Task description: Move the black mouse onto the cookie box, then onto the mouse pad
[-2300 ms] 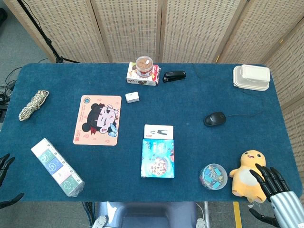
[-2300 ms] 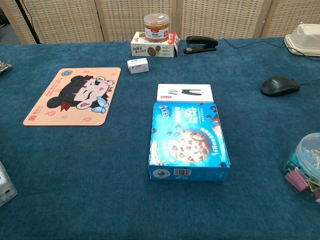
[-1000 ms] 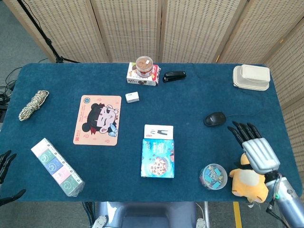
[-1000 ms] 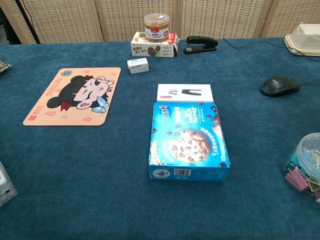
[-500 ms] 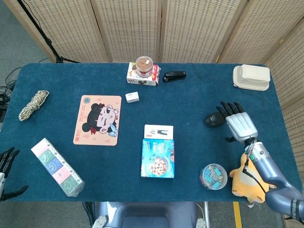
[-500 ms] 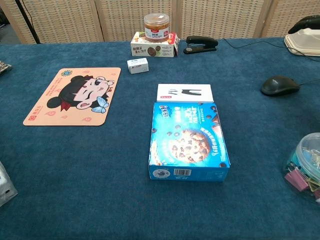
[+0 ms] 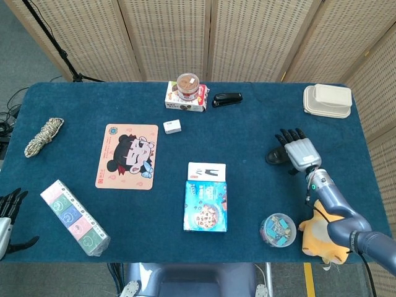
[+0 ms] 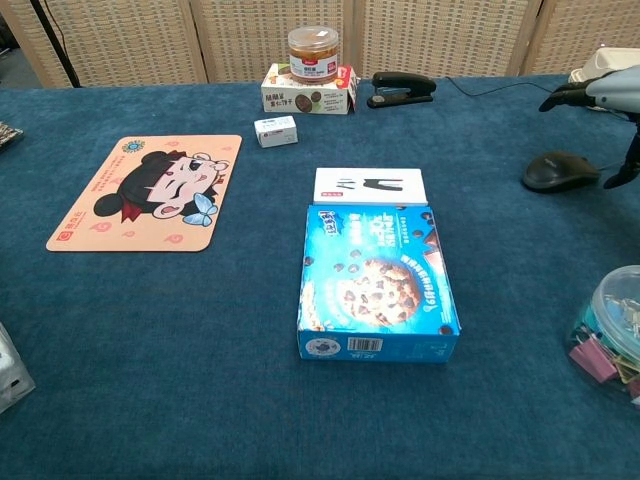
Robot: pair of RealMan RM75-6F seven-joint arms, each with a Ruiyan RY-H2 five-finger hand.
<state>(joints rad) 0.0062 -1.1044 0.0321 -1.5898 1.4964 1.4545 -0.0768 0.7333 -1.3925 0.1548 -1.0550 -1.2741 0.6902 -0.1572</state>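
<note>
The black mouse point(image 7: 275, 156) point(image 8: 559, 171) lies on the blue cloth right of centre, its cable running off to the right. My right hand point(image 7: 299, 151) point(image 8: 610, 105) hovers above its right side with fingers spread, empty, apart from the mouse in the chest view. The blue cookie box point(image 7: 206, 206) point(image 8: 378, 281) lies flat near the table's front middle. The pink cartoon mouse pad point(image 7: 127, 155) point(image 8: 150, 190) lies to the left. My left hand point(image 7: 7, 218) shows at the lower left edge, fingers apart, holding nothing.
A white card box point(image 7: 206, 171) touches the cookie box's far end. A tub of clips point(image 7: 278, 229), a yellow plush toy point(image 7: 323, 236), white food containers point(image 7: 327, 100), a stapler point(image 7: 227, 99), a snack jar on a box point(image 7: 186, 93), a long wrapped pack point(image 7: 74, 218) and a rope coil point(image 7: 44, 137) lie around.
My right hand has travelled from the plush toy at the front right up to just over the mouse. My left hand has shifted slightly. The objects stay put.
</note>
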